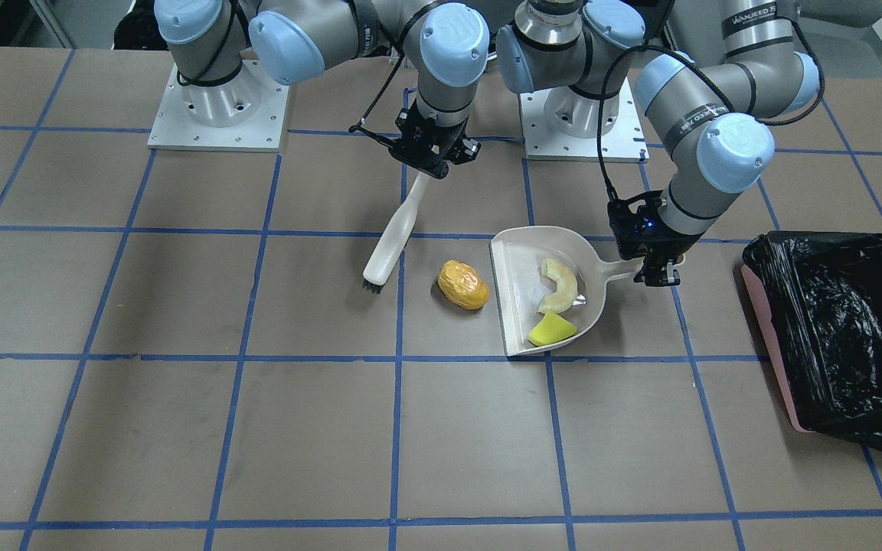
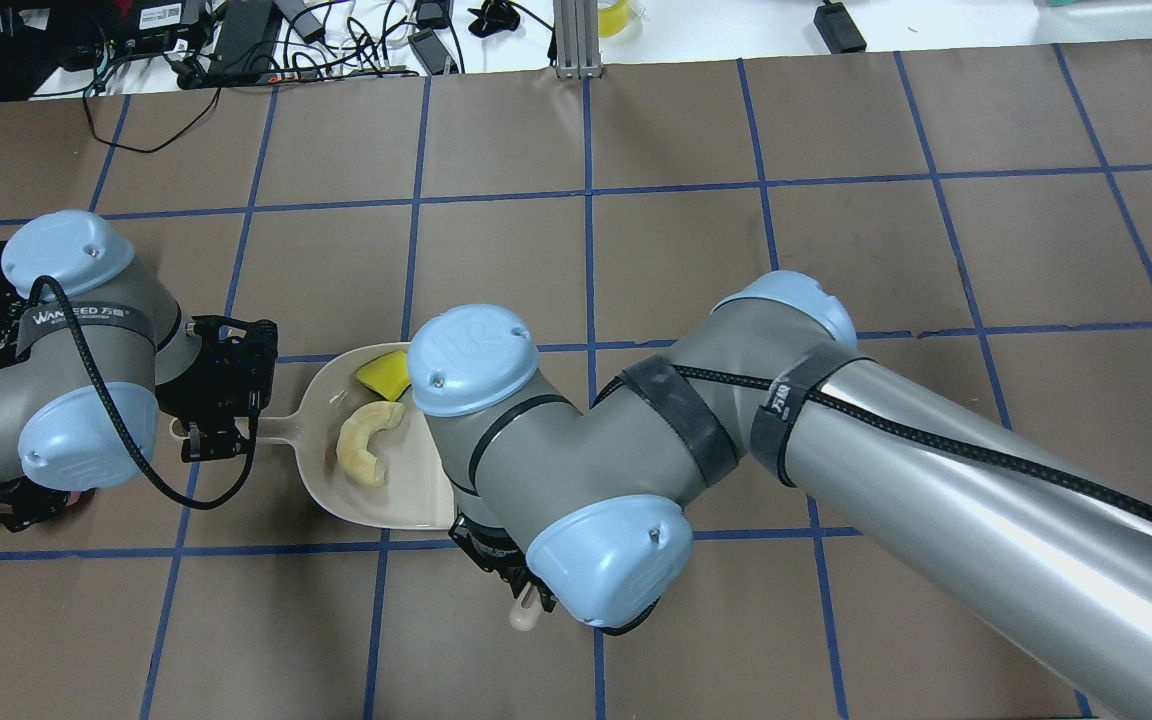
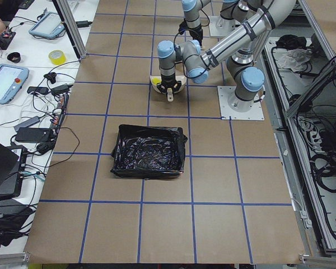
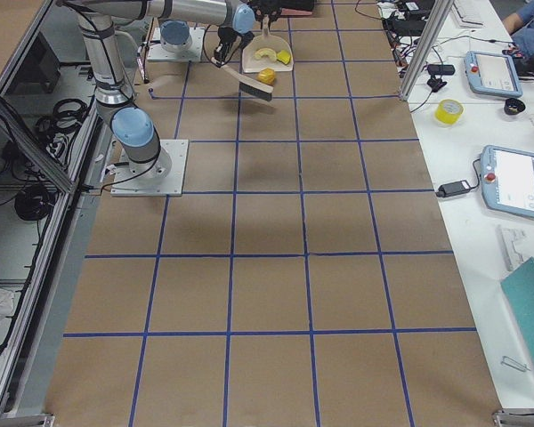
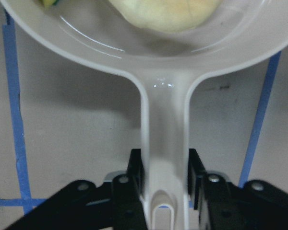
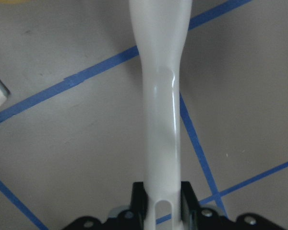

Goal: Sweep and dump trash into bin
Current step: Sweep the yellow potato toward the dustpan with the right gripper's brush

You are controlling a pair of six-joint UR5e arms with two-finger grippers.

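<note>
The beige dustpan (image 1: 521, 295) lies on the table with the pale crescent (image 1: 560, 285) and the yellow-green wedge (image 1: 551, 329) inside it. The orange-brown lump (image 1: 462, 285) lies on the table just outside the pan's open mouth. My left gripper (image 1: 657, 269) is shut on the dustpan handle (image 5: 164, 143). My right gripper (image 1: 429, 157) is shut on the white brush's handle (image 6: 159, 96); the brush (image 1: 391, 241) hangs tilted, its black bristles (image 1: 371, 287) close to the table beside the lump. The bin (image 1: 839, 337), pink with a black bag, stands beyond the dustpan on my left side.
The table is brown paper with a blue tape grid (image 1: 399, 360). The two arm bases (image 1: 219, 107) stand at the robot's edge. My right arm (image 2: 836, 440) covers the lump and brush in the overhead view. Cables and devices lie past the table's far edge (image 2: 236, 40).
</note>
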